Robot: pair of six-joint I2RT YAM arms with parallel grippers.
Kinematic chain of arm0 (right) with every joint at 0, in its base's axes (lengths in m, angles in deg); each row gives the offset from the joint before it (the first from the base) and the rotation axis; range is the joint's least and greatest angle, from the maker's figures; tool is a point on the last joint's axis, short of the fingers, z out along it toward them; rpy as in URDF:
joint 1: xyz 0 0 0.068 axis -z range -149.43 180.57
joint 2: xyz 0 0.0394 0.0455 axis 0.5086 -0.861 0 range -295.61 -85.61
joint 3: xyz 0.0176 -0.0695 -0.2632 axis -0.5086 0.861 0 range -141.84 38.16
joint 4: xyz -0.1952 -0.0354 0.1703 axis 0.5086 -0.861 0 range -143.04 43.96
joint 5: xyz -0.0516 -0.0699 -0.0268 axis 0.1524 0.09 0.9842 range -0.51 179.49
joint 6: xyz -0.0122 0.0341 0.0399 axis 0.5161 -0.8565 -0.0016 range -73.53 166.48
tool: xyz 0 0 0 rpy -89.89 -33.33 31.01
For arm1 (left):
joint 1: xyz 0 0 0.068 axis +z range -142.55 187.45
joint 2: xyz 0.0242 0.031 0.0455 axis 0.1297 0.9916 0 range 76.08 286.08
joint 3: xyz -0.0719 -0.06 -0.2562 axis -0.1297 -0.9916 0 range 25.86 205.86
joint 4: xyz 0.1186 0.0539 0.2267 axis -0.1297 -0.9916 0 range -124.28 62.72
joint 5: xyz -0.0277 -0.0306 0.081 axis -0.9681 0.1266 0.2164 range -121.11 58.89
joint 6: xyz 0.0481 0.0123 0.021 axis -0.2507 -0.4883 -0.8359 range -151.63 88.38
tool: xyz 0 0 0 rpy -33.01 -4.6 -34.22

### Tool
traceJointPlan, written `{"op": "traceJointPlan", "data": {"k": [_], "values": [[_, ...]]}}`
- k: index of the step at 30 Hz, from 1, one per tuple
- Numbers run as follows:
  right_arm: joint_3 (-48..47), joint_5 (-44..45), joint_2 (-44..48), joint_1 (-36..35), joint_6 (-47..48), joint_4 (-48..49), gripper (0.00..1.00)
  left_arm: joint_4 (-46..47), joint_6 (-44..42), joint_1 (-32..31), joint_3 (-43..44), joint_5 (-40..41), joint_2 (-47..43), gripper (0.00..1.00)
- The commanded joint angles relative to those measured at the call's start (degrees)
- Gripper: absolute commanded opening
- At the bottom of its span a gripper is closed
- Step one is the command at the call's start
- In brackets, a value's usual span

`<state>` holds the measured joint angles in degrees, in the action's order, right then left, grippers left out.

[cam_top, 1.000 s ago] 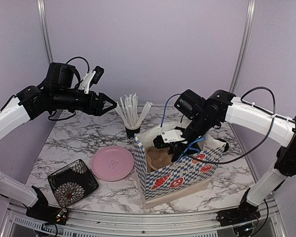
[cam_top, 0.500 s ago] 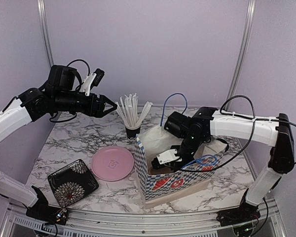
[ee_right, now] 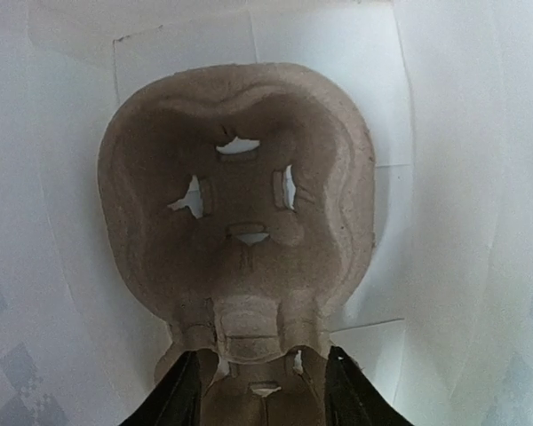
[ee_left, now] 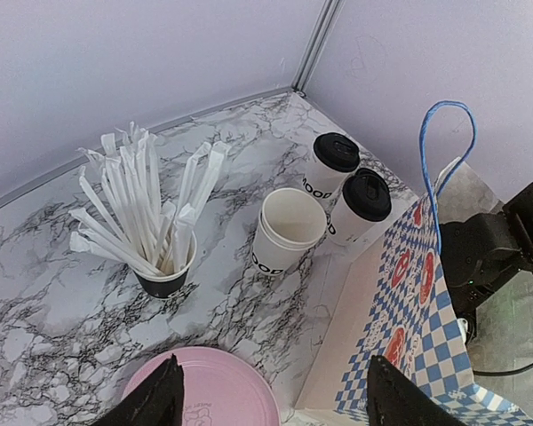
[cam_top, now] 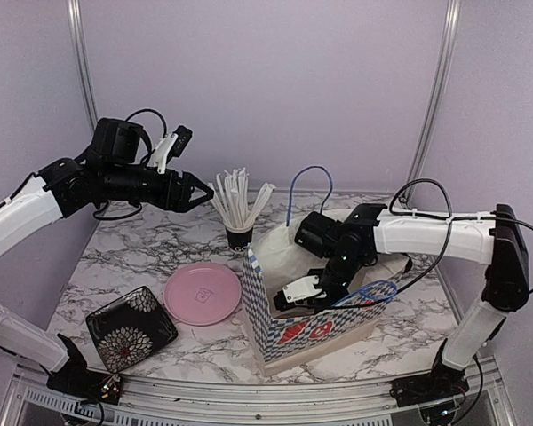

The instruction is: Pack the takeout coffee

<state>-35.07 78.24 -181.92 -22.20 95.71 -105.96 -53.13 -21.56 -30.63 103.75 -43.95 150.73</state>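
Your right gripper (ee_right: 262,390) is inside the checked bag (cam_top: 265,311), fingers either side of the near end of the pulp tray (ee_right: 240,195); whether they pinch it, you cannot tell. Your left gripper (ee_left: 271,404) hangs wide apart, empty, above the table (ee_left: 35,293). The coffee cups (ee_left: 338,164) stand just beyond the bag.

Logged table (cam_top: 133,257) as white marble, grey-black veining. Recorded plate (cam_top: 202,293) as plain pink; dish (cam_top: 131,327) as black with white flower heads. Noted bag (cam_top: 271,324) as blue-and-white checks with red motifs (white inside), handle (ee_left: 424,138) blue. Marked paper cups (ee_left: 280,248) white, black lettering; lids (ee_left: 337,151) black. Found tray (ee_right: 240,204) grey-brown.
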Motion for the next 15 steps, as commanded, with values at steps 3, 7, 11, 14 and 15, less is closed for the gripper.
{"op": "traceJointPlan", "data": {"k": [3, 7, 11, 14, 15], "values": [[-1.9, -2.94, 5.11, -0.47, -0.83, 0.34, 0.49, 1.91, -1.35, -0.94, 1.03, -7.69, 2.13, 0.7], [-6.15, -6.07, 8.96, -0.41, 0.25, -2.72, 0.51, 1.78, -5.76, -5.24, 2.98, -12.27, 2.26, 0.7], [-9.76, -9.61, 14.72, -0.01, 1.31, -2.83, 0.54, 0.0, -8.99, -9.98, 6.33, -13.63, 4.17, 0.71], [-12.41, -11.13, 17.61, 1.04, 1.76, -3.4, 0.56, -2.07, -9.8, -11.85, 9.44, -12.06, 7.04, 0.71], [-13.22, -11.5, 18.37, 1.6, 2.01, -3.74, 0.56, -2.63, -9.8, -12.38, 10.46, -11.66, 8.07, 0.71]]}}
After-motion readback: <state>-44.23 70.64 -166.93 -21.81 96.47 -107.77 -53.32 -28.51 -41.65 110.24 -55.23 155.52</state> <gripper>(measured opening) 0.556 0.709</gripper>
